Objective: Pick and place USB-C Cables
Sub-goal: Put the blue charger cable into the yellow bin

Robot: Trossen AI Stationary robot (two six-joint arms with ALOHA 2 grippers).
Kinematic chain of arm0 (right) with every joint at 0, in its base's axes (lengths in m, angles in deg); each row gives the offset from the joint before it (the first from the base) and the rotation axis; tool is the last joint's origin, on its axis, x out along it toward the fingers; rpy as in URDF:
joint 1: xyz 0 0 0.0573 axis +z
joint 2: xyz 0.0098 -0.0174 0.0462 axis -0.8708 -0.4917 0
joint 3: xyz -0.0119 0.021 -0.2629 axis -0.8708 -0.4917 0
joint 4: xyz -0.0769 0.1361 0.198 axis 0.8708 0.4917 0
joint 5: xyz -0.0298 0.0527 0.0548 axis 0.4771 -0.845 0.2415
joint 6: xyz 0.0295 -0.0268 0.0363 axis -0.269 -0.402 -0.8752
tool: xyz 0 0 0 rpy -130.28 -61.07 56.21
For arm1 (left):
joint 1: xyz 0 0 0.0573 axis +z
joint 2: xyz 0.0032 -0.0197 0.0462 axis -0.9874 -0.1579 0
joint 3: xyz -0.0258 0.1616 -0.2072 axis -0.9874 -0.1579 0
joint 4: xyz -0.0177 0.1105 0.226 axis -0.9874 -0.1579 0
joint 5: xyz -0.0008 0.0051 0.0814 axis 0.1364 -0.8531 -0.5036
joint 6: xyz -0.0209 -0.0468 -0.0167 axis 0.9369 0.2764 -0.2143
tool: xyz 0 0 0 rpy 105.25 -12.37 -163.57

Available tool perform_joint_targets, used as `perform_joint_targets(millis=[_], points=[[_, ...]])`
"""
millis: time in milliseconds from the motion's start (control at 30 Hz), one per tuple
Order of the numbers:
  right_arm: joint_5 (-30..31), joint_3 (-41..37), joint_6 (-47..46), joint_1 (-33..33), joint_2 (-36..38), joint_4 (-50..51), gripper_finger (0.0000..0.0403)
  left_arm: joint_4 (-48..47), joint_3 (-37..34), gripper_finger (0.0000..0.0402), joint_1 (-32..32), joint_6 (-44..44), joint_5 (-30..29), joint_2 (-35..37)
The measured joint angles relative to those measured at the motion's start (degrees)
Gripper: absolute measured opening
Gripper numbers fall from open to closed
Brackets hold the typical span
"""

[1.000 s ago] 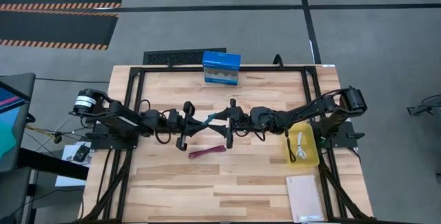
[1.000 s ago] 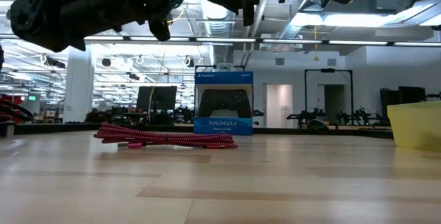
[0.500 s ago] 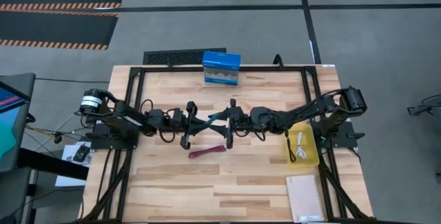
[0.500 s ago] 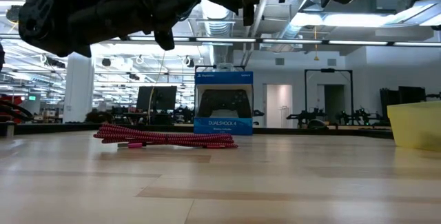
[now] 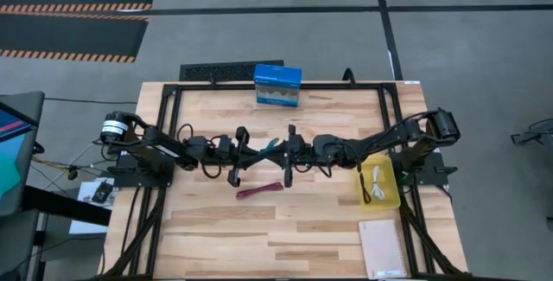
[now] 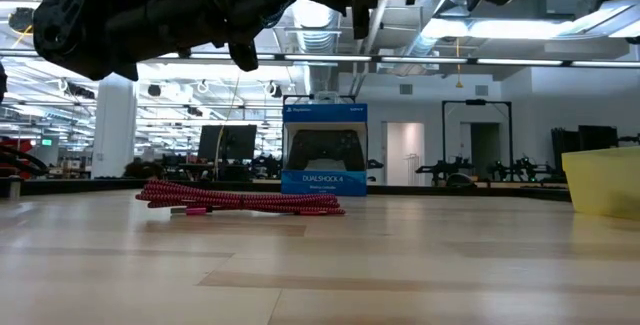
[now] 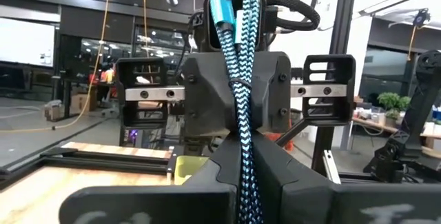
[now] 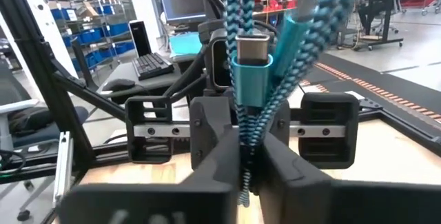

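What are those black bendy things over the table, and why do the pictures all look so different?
Those are two robot arms, and each camera sees them from a different spot. One camera looks straight down: the left end effector and the right end effector meet above the middle of the wooden table. Between them they both pinch one teal cable, like passing it from one to the other.

One camera sits low on the table. It shows the maroon-red cable lying flat and a blue box standing at the far edge.

Two more cameras ride on the arms' wrists, so the teal cable looks huge there.

From above you can also see a yellow tray with a white cable inside, and a notebook near the corner.
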Motion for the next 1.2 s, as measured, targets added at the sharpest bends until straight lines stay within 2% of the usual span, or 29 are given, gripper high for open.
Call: perform_joint_targets(millis=[67,233,400,500,633,867,1000,1200], points=[[0.1,0.0,0.0,0.0,0.0,0.0,0.0016,0.0,0.0,0.0002,0.0,0.1,0.0,0.0],[0.8,0.0,0.0,0.0,0.0,0.5,0.0016,-0.3,0.0,0.0006,0.0,1.1,-0.6,0.0],[2.4,0.0,-0.8,0.0,0.0,2.3,0.0008,-3.1,0.0,0.0023,0.0,3.5,-3.7,0.0],[3.9,0.0,-1.1,0.1,-0.1,2.3,0.0005,-4.8,0.1,0.0051,0.0,3.9,-3.0,0.0],[4.9,0.0,-1.6,0.1,-0.1,2.1,0.0005,-5.0,0.1,0.0108,0.0,5.0,-2.0,0.0],[4.5,0.0,-2.2,0.1,0.9,6.1,0.0004,-6.6,0.1,0.0201,0.0,9.2,4.0,0.0],[4.5,0.0,-1.8,0.1,3.2,9.3,0.0004,-6.5,-0.5,0.0222,0.0,10.3,4.5,0.1],[6.4,0.0,-0.5,-0.1,8.7,15.7,0.0003,-6.7,-0.6,0.022,-0.1,10.5,5.2,0.1]])
